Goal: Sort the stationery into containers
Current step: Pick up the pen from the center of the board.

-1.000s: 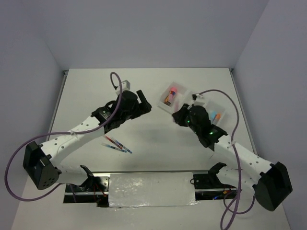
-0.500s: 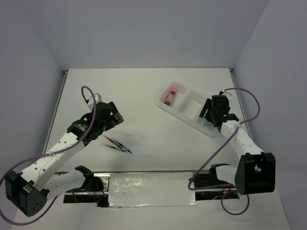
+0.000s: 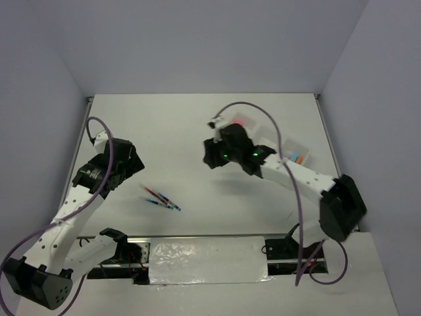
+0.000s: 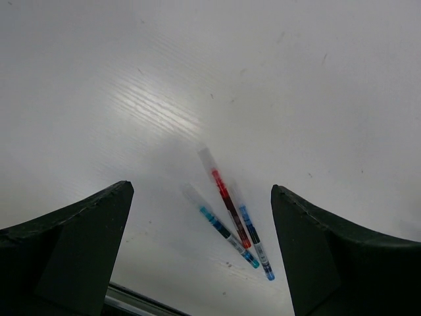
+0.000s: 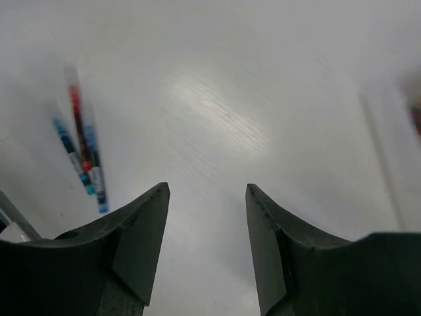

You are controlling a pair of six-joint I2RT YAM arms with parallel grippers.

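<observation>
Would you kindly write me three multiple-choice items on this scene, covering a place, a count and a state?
1. On the table, the pens lie: A at the far edge; B near the front, left of centre; C at the right edge.
2. Loose pens: A one; B five; C three.
3. The left hand is: A open, empty; B shut on a pen; C shut, empty.
Key: B, the top view shows them there; C, the left wrist view shows three; A, it gapes wide, holding nothing.

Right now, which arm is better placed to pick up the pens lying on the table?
Probably left. The left gripper is open with the pens framed between its jaws in its wrist view; the right gripper, also open, sees them off to one side.
</observation>
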